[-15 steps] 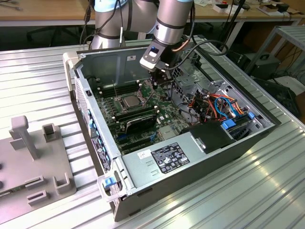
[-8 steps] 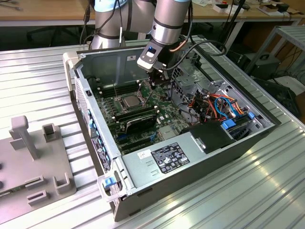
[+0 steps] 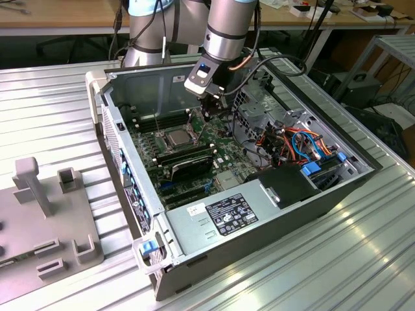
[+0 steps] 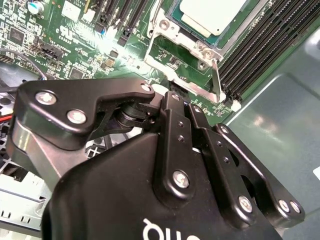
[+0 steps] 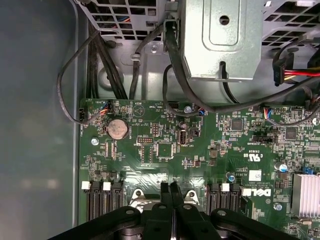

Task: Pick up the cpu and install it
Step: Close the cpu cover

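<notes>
**Tool (image 5: 172,186) shut over the board, cpu (image 4: 212,12) lying in its socket**

Black fingers (image 5: 166,194) of the tool meet flat against each other, with nothing showing between them. In the exterior view the tool (image 3: 209,115) hangs inside the open case (image 3: 337,188), low over the board (image 5: 150,150) and just to the exterior view's right of the socket. The cpu (image 3: 176,137) lies grey side up within the metal frame (image 4: 172,37). It looks level, and the tool is not touching it. The frame is not yet clamped down.

Judged from this, the step is closing the raised frame over the chip. Doing it well likely means keeping the chip flat with its corners square to the frame. It should stay in place, not be pushed sideways across the contacts. The shut fingers are best kept off the chip and the nearby cables (image 5: 100,60).

By count there is:
- one cpu
- one socket frame
- one tool
- no memory sticks in the slots beyond the socket
- one coin cell (image 5: 117,128)
- one power supply (image 3: 227,217)
- one grey fixture (image 3: 45,220) on the worktop (image 3: 292,272)
</notes>
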### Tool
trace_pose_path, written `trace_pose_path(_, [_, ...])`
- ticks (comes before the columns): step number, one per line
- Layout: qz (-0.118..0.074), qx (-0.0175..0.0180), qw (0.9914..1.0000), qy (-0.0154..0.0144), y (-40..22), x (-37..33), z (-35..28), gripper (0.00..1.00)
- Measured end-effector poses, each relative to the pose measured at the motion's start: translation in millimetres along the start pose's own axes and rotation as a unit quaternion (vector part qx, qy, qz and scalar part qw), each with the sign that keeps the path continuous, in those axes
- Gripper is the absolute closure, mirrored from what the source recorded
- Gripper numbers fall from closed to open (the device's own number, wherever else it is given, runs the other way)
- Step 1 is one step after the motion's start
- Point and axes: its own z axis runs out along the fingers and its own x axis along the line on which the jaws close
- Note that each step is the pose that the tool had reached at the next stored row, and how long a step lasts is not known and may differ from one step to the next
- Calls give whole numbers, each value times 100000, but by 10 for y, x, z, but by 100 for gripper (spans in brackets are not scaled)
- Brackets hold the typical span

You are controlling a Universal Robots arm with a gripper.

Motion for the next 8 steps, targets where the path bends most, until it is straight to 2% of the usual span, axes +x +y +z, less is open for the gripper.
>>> trace_pose_path(6, [-1,-1,100000,1,-27,2,0,89])
trace_pose_path(8, [-4,-1,100000,-1,-53,4,0,89])
